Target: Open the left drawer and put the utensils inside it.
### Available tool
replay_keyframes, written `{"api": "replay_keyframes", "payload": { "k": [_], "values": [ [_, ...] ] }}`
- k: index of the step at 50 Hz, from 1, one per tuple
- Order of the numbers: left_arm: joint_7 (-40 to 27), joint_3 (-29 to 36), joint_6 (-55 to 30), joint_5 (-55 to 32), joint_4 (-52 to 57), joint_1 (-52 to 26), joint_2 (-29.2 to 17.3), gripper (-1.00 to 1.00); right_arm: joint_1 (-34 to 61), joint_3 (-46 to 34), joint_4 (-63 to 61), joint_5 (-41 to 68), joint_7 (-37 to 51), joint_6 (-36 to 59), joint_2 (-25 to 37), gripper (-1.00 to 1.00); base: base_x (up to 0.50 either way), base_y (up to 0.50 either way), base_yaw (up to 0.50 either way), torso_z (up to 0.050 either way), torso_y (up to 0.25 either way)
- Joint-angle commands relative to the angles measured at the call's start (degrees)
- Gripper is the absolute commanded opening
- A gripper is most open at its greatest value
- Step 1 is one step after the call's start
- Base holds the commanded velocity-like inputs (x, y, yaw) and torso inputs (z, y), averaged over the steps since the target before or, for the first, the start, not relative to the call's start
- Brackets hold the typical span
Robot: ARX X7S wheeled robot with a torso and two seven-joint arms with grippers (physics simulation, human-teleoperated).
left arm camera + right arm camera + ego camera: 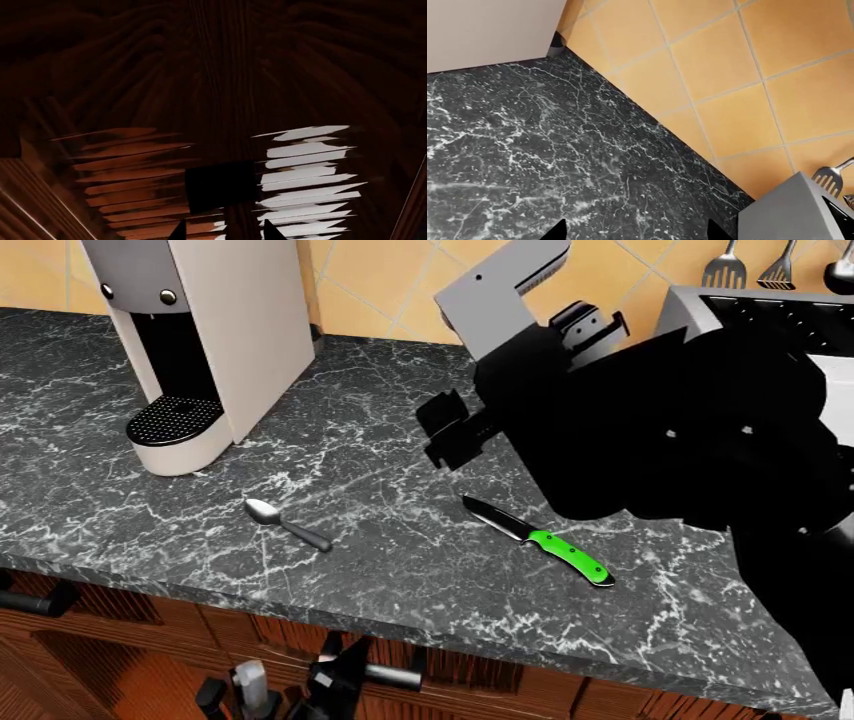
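Observation:
The utensils lie on the black marble counter point(400, 580). One is a small grey spoon point(286, 523); the other is a green-handled knife point(543, 539) with a dark blade. My right gripper point(447, 432) hovers open above the counter just behind the knife, with nothing between its fingertips point(637, 231). Below the counter edge, my left gripper point(342, 652) sits against the left drawer's reddish-brown front point(494, 672), beside its silver bar handle point(395, 675). In the left wrist view the gripper point(225, 232) has its tips apart, very close to dark wood point(220, 75), with a dark bar point(240, 222) between them. The drawer looks closed.
A white coffee machine point(200, 330) stands at the back left of the counter. An orange tiled wall point(727, 75) runs behind it. A steel rack point(747, 310) with hanging long-handled tools point(727, 265) is at the back right. Another dark handle point(34, 598) shows at the lower left.

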Motion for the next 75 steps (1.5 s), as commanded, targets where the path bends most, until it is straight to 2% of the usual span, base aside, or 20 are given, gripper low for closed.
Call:
{"api": "replay_keyframes", "payload": {
  "k": [1,10,20,24,32,39,41,43,49,62,68,71,75],
  "values": [
    [-1.92,-0.15,-0.60,-2.79,4.14,2.39,-0.95,-1.00,0.19,-0.27,0.40,-0.07,0.28,-0.07,-0.06,1.00,0.00,0.00,0.00,0.000,0.000],
    [0.61,-5.07,1.86,-7.76,18.51,18.88,-2.54,-1.00,-0.01,0.04,0.01,0.70,1.00,0.08,0.69,1.00,0.00,0.00,0.00,0.000,0.000],
    [3.71,-5.64,3.43,-8.39,25.75,28.22,-2.18,-1.00,-0.36,-0.22,0.42,0.25,0.61,-0.55,1.00,1.00,0.00,0.00,0.00,0.000,0.000],
    [7.43,-6.18,5.72,-7.68,31.80,36.58,-1.73,-1.00,-0.47,0.02,0.22,0.42,0.88,-0.73,1.42,1.00,0.00,0.00,0.00,0.000,0.000],
    [17.60,-7.64,8.81,-8.16,30.89,46.85,-0.79,-1.00,-0.66,0.18,0.17,0.73,1.39,-0.89,1.64,1.00,0.00,0.00,0.00,0.000,0.000],
    [26.51,-7.25,11.02,-7.30,23.98,49.27,0.71,-1.00,-0.80,0.06,0.51,0.65,1.42,-1.11,1.69,1.00,0.00,0.00,0.00,0.000,0.000],
    [26.55,-7.18,11.08,-7.35,23.91,49.24,0.69,-1.00,-0.79,0.04,0.51,0.67,1.43,-1.13,1.70,1.00,0.00,0.00,0.00,0.000,0.000],
    [32.42,-7.32,12.17,-7.45,20.36,50.94,1.45,-1.00,-0.54,0.18,0.72,0.88,1.47,-1.06,1.69,1.00,0.00,0.00,0.00,0.000,0.000],
    [39.78,-7.99,12.98,-9.38,16.76,52.74,2.16,-1.00,-0.33,0.35,0.78,1.41,1.88,-0.85,1.68,1.00,0.00,0.00,0.00,0.000,0.000],
    [50.46,-8.30,13.63,-11.65,9.37,53.70,3.77,-1.00,-0.95,-0.20,0.85,1.23,2.03,-1.08,1.87,1.00,0.00,0.00,0.00,0.000,0.000],
    [58.36,-11.33,12.13,-16.19,10.47,58.37,4.24,-1.00,-1.31,-0.22,0.61,1.39,2.20,-1.24,2.16,1.00,0.00,0.00,0.00,0.000,0.000],
    [58.45,-19.58,6.67,-10.88,11.96,59.16,7.18,-1.00,-1.15,-0.23,0.81,1.37,2.10,-1.28,2.14,1.00,0.00,0.00,0.00,0.000,0.000],
    [58.45,-20.45,6.14,-10.24,12.09,59.13,7.63,-1.00,-1.27,-0.57,1.09,0.90,1.76,-1.54,1.96,1.00,0.00,0.00,0.00,0.000,0.000]
  ]
}}
